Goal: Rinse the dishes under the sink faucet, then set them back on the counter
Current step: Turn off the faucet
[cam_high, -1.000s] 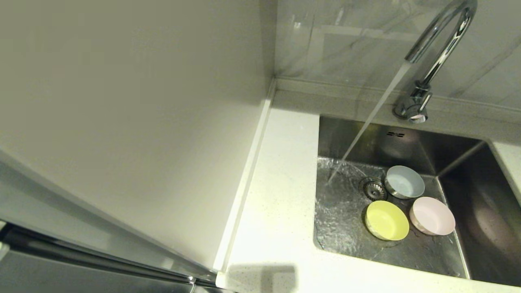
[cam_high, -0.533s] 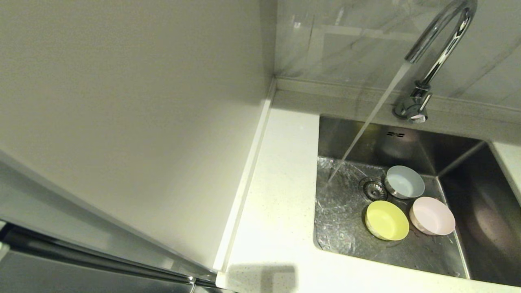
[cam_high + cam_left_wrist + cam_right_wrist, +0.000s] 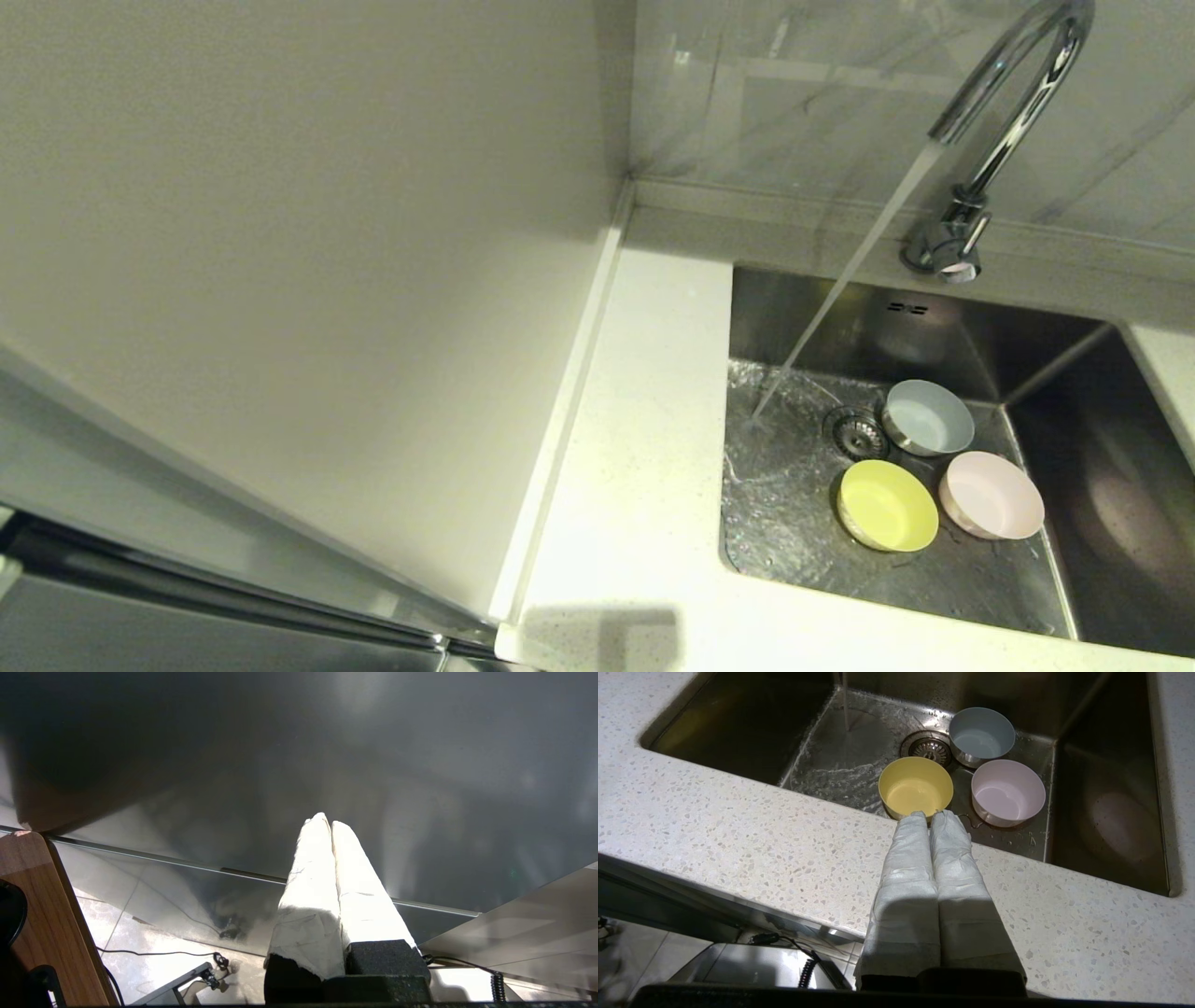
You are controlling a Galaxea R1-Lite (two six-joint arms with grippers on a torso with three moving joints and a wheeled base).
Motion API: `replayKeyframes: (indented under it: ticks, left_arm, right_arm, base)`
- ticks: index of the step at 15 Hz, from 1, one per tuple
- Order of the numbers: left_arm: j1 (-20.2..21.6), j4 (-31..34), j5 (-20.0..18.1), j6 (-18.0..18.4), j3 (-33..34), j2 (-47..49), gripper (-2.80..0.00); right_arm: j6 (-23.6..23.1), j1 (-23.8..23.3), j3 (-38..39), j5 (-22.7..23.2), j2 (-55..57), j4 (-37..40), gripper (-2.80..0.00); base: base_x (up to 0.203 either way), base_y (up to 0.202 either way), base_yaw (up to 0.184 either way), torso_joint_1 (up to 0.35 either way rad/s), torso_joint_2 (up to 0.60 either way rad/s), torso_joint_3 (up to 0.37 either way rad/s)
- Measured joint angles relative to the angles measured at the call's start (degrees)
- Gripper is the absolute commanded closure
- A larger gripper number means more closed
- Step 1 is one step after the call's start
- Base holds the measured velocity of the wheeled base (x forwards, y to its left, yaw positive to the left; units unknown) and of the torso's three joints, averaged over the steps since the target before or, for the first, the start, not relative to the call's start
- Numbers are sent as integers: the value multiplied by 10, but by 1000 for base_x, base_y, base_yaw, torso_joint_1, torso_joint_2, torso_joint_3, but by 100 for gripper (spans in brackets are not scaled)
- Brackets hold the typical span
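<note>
1. In the head view, a tall shiny chrome gooseneck faucet (image 3: 1004, 112) is seen pouring a slanted stream onto the floor of the rectangular brushed steel sink (image 3: 794, 523), to the left of the round strainer drain (image 3: 855, 431); neither arm is shown there.
2. Three small round plastic bowls are seen upright on the sink floor: the pale blue bowl (image 3: 928, 417) just beside the drain, the yellow bowl (image 3: 888, 505) and the pale pink bowl (image 3: 991, 495) nearer the front, all clear of the stream.
3. Only in the right wrist view is the right gripper (image 3: 931, 815) shown, its white-wrapped fingers pressed together and empty, held above the white speckled stone counter (image 3: 738, 826) at the sink's front edge.
4. Only in the left wrist view is the left gripper (image 3: 326, 822) shown, fingers closed on nothing, before a dark glossy panel (image 3: 420, 765), away from the sink.
</note>
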Motion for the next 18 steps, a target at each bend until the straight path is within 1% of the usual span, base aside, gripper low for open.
replayKeyframes:
  ticks: [9, 11, 13, 15, 17, 18]
  left_arm:
    - [0, 0, 0, 0, 0, 0, 0]
    - [0, 0, 0, 0, 0, 0, 0]
    - [0, 0, 0, 0, 0, 0, 0]
    - [0, 0, 0, 0, 0, 0, 0]
    - [0, 0, 0, 0, 0, 0, 0]
    - [0, 0, 0, 0, 0, 0, 0]
  right_arm:
    - [0, 0, 0, -2, 0, 2, 0]
    - [0, 0, -10, -3, 2, 21, 0]
    - [10, 0, -60, -8, 23, 56, 0]
    - [40, -1, -137, -14, 74, 96, 0]
    - [78, -4, -235, -17, 161, 130, 0]
    - [100, -5, -298, -18, 218, 146, 0]
  base:
    - [0, 0, 0, 0, 0, 0]
    - [0, 0, 0, 0, 0, 0]
    - [0, 0, 0, 0, 0, 0]
    - [0, 0, 0, 0, 0, 0]
    - [0, 0, 0, 0, 0, 0]
    - [0, 0, 0, 0, 0, 0]
